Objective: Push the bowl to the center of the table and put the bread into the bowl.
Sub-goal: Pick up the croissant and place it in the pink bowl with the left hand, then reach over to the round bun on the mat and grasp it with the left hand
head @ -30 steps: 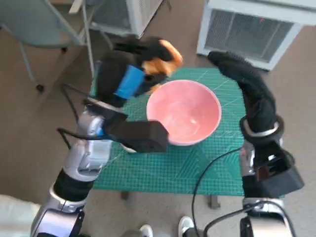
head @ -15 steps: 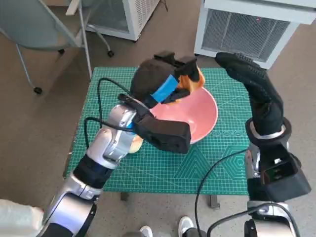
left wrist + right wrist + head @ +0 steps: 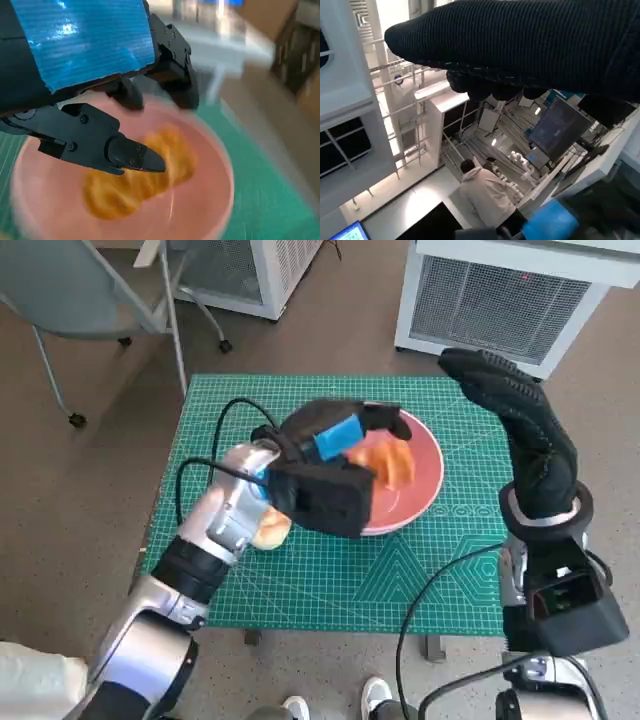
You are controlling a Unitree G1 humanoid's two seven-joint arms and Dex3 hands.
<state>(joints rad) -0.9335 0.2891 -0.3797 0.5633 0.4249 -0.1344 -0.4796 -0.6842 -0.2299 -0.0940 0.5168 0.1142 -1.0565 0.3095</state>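
Note:
The pink bowl (image 3: 425, 485) stands on the green mat near the table's middle, slightly toward the far right. An orange-brown bread (image 3: 388, 465) lies inside it. My left hand (image 3: 335, 430) hovers just over the bowl on its left side, fingers spread and apart from the bread. The left wrist view shows the bread (image 3: 135, 185) blurred on the floor of the bowl (image 3: 220, 175) beneath the fingers (image 3: 125, 152) of my left hand (image 3: 100, 75). My right hand (image 3: 500, 385) is raised over the table's far right corner, fingers extended and holding nothing; its glove (image 3: 520, 45) shows in the right wrist view.
A second pale bread roll (image 3: 268, 530) lies on the green mat (image 3: 330, 590) beside my left forearm. White units (image 3: 500, 300) stand behind the table and a chair (image 3: 90, 300) at the far left. A person's shoes (image 3: 380, 695) show at the near edge.
My left hand carried the bread from beyond the bowl's far left rim over the bowl and lowered it. The bread now lies in the bowl, free of the fingers. The camera shifted early on.

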